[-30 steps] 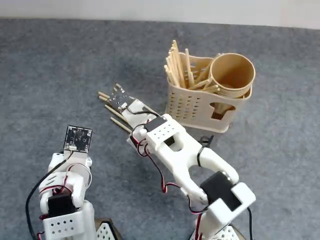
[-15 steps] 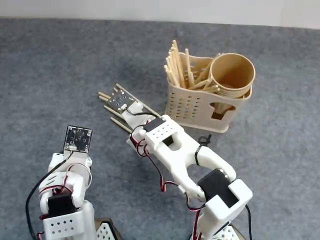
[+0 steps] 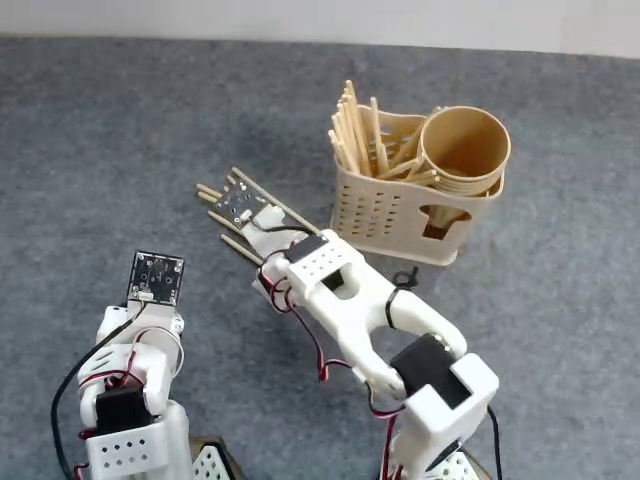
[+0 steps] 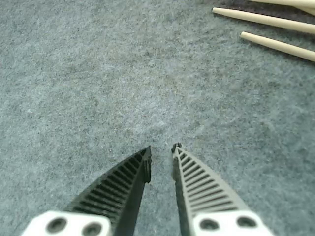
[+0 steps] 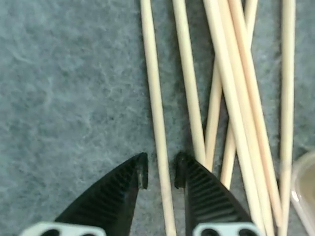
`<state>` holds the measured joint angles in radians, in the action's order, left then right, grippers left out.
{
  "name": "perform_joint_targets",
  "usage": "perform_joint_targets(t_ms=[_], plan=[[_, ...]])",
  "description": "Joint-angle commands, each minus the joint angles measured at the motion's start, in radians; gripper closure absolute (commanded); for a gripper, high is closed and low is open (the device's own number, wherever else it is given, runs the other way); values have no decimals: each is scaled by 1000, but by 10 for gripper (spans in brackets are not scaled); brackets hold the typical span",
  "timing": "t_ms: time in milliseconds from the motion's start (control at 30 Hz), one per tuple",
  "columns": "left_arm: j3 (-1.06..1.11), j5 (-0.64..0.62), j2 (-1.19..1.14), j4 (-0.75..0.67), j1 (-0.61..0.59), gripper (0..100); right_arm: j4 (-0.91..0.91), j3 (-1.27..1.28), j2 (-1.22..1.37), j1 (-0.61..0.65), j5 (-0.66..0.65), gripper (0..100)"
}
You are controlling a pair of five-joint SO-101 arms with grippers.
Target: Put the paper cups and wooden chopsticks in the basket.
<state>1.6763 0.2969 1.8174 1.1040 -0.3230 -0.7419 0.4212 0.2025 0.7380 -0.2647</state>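
A cream slotted basket [image 3: 390, 215] stands at the back right. It holds stacked paper cups [image 3: 465, 148] and a bundle of upright wooden chopsticks [image 3: 352, 135]. Several loose chopsticks [image 3: 212, 192] lie on the grey carpet left of the basket, under my right arm's wrist [image 3: 245, 208]. My right gripper [image 5: 161, 171] is low over them and narrowly open, one chopstick [image 5: 153, 98] running between its fingertips. More chopsticks [image 5: 231, 88] lie crossed beside it. My left gripper [image 4: 161, 148] hangs over bare carpet with a narrow gap and nothing in it. Two chopstick ends [image 4: 275, 42] lie beyond it.
Grey carpet [image 3: 120, 130] covers the whole table, with open room at the left and back. My left arm [image 3: 135, 370] sits folded at the front left. A black cable [image 3: 408, 278] trails by the basket's front.
My right arm has lowered a little over the loose chopsticks. The left arm has stayed still.
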Motion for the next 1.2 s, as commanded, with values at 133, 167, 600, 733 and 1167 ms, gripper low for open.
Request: perform_joint_targets(t_ms=[133, 167, 600, 733, 1167], plan=[[19, 6, 12, 0, -10, 912, -302, -259, 19, 21, -11, 995], [19, 6, 12, 0, -10, 912, -337, -291, 19, 21, -11, 994], [19, 8, 7, -2, -10, 912, -437, -288, -186, 22, -5, 994], [19, 8, 7, -2, -8, 912, -334, -148, -320, 22, -3, 994], [19, 8, 7, -5, -7, 912, -96, 61, -478, 21, -3, 994]])
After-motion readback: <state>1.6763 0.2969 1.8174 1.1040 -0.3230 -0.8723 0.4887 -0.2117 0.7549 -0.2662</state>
